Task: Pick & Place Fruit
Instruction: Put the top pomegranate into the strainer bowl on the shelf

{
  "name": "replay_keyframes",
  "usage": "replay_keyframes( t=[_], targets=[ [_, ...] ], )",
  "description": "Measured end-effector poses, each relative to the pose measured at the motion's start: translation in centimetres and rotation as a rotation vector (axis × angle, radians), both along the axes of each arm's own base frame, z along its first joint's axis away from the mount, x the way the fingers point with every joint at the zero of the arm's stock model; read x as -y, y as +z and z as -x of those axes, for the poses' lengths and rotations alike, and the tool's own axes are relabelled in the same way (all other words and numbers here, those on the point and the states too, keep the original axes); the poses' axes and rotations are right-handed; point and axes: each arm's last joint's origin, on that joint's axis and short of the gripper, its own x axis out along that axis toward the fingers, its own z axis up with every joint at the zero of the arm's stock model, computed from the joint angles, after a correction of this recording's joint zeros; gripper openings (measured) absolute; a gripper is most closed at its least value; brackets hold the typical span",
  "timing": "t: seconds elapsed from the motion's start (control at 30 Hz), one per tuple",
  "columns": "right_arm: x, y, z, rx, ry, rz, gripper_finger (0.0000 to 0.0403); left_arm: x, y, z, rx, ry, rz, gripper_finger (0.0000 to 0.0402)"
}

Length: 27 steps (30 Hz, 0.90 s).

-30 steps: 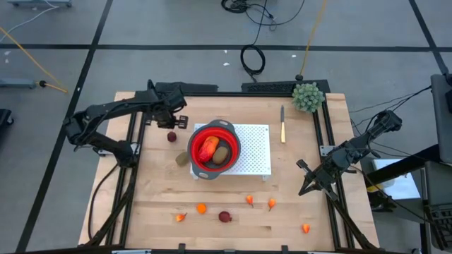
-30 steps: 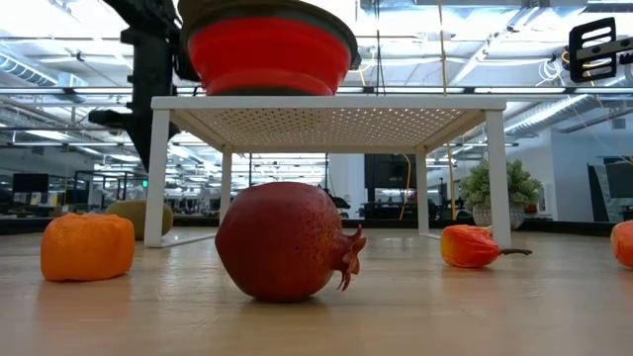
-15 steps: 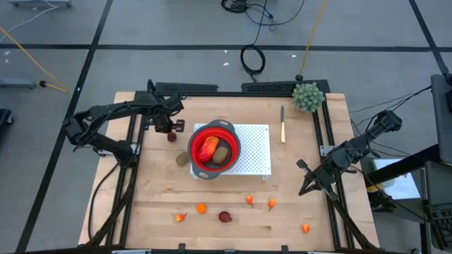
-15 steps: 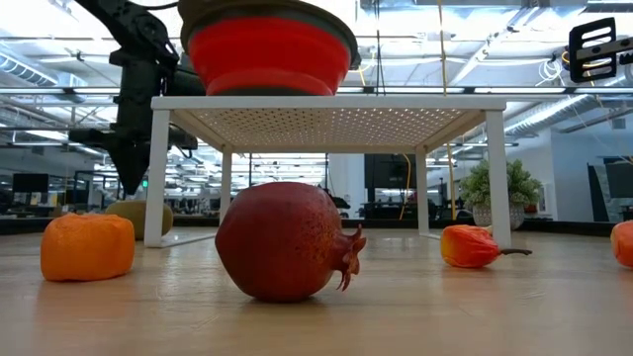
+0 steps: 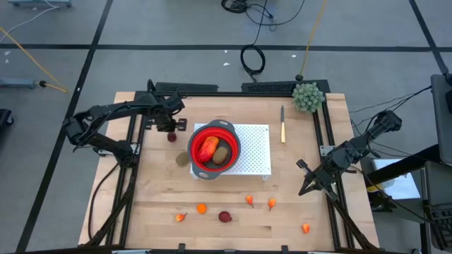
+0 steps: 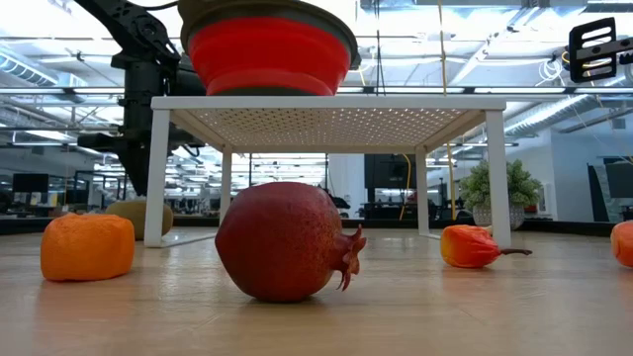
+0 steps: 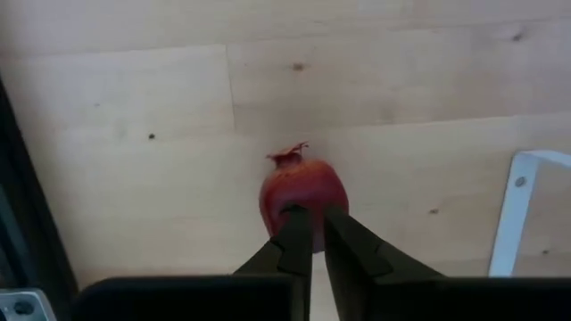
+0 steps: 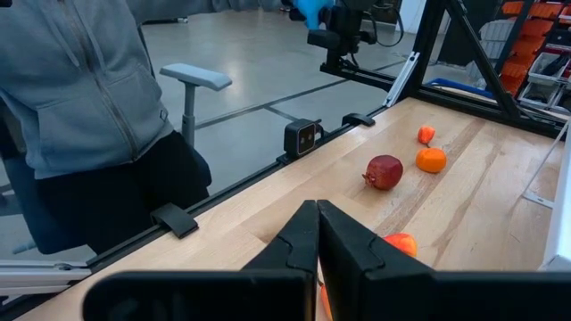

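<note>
A dark red ball (image 5: 171,137) lies on the wood to the left of the red bowl (image 5: 227,132); in the left wrist view it (image 7: 303,183) sits right under my left gripper (image 7: 310,217), which points down with shut fingers. My left gripper (image 5: 169,127) hovers at its far side. The bowl stands on a white rack (image 5: 258,149) and holds the red-orange oblong (image 5: 207,148) and a kiwi (image 5: 221,153). Another kiwi (image 5: 182,159) rests beside the rack. A second dark red ball (image 5: 224,216) and orange bits (image 5: 201,208) lie near the near edge. My right gripper (image 5: 304,185), shut, waits at the right edge. My left gripper's shut fingers (image 7: 294,234) point down from above over the dark red ball's far side. The fingers themselves cover that spot, and I cannot tell whether they touch the ball. The ball rests on the table.
A green bushy ball (image 5: 308,97) and a wooden-handled knife (image 5: 282,124) sit at the far right. More orange bits (image 5: 272,204) (image 5: 305,228) are scattered near the near edge. A person in a grey hoodie (image 8: 80,98) stands beside the table.
My left gripper has come down a little over the dark red ball. The fruit and the bowl have stayed where they were.
</note>
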Motion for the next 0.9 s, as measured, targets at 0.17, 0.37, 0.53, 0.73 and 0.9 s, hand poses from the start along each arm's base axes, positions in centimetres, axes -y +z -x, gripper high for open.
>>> replay_keyframes(
  t=[0.17, 0.37, 0.53, 0.73, 0.9],
  targets=[
    [0.00, 0.00, 0.00, 0.000, 0.000, 0.000, 0.0000, -0.07, 0.00, 0.06, -0.020, 0.003, -0.025, 0.0100],
    [0.00, 0.00, 0.00, 0.000, 0.000, 0.000, 0.0000, -0.16, 0.00, 0.13, -0.042, 0.057, -0.053, 0.0208],
    [0.00, 0.00, 0.00, 0.000, 0.000, 0.000, 0.0000, -0.16, -0.01, 0.13, -0.042, 0.091, -0.052, 0.0273],
    [0.00, 0.00, 0.00, 0.000, 0.000, 0.000, 0.0000, -0.15, -0.03, 0.07, -0.039, 0.119, -0.052, 0.0300],
    [0.00, 0.00, 0.00, 0.000, 0.000, 0.000, 0.0000, 0.09, -0.38, -0.37, -0.069, 0.137, -0.076, 0.0294]
  ],
)
